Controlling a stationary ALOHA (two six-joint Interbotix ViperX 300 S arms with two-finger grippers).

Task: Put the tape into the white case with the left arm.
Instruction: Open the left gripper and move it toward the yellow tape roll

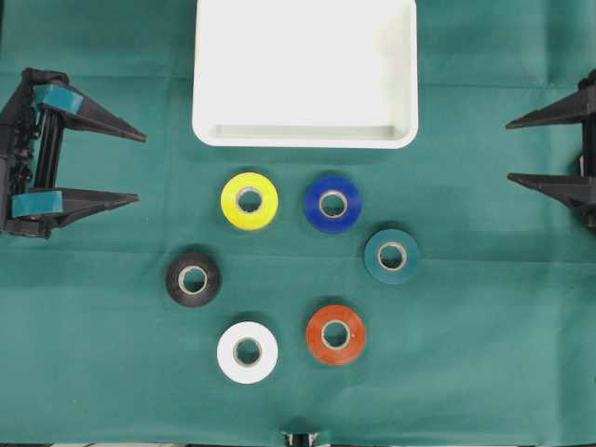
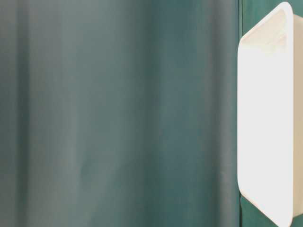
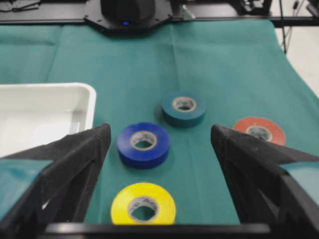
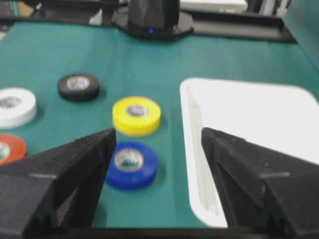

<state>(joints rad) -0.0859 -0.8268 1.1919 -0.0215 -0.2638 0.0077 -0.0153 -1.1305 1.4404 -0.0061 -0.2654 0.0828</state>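
**Six tape rolls on the cloth, both grippers wide and holding nothing**

The white case (image 1: pixel 304 74) sits at the far middle of the green cloth (image 1: pixel 112 354), and nothing lies in the part of it that shows. In the table-level view much of it shows at the right edge, against blurred green fabric.

Six rolls lie flat on the cloth, all near of the case and apart from one another. The yellow roll (image 1: pixel 250 200) and the blue roll (image 1: pixel 333 203) lie closest to the case's near rim, yellow on the left. The teal roll (image 1: pixel 392 256) lies right of and nearer than the blue one. The black roll (image 1: pixel 194 279) lies left, nearer than the yellow. The white roll (image 1: pixel 248 352) and the orange roll (image 1: pixel 336 334) are nearest of all, white on the left.

The left gripper (image 1: pixel 135 168) waits at the left edge, its teal-banded fingers spread wide and pointing right toward the rolls, with nothing between them. Its wrist view looks over the yellow and blue rolls.

The right gripper (image 1: pixel 517 149) stands at the right edge, its plain black jaws likewise spread, pointing left, gripping nothing.
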